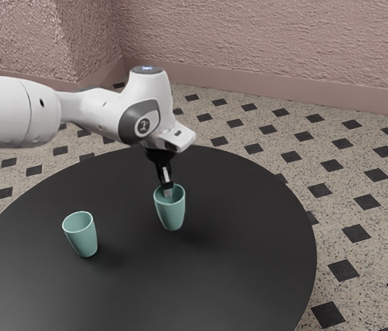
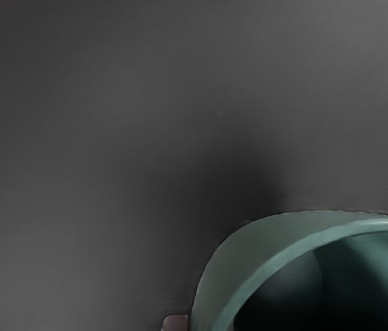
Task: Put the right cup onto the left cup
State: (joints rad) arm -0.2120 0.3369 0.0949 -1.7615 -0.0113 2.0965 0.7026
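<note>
"Where is the right cup [image 1: 171,215]?"

"On the far side of the left cup [image 1: 83,238], toward the exterior view's right. It's pale green, its open mouth facing up, narrower at the base. I can't tell whether that base touches the table [image 1: 249,276]."

"And the gripper [image 1: 167,189]?"

"Right at the right cup's mouth, pointing down, its lower end overlapping the rim. How far open it is, I can't tell, nor whether it has hold of the cup."

"What does the wrist view give?"

"A green cup's curved rim and dark inside, close beneath the hand, with smooth dark tabletop beyond the wall."

"Now the left cup?"

"Upright on the table, the same green and much the same shape, mouth open. It sits nearer, toward the exterior view's left, well apart from the right cup. So the two aren't stacked."

"And farther out?"

"The white arm [image 1: 25,110] comes in from the exterior view's left, above the round black table, and bends down over the right cup. Past the table's edge there's a speckled floor [image 1: 359,200] with dark diamonds, then a rough pinkish wall [image 1: 269,41] at the far side, with a smooth band [image 1: 283,93] along its foot."
</note>
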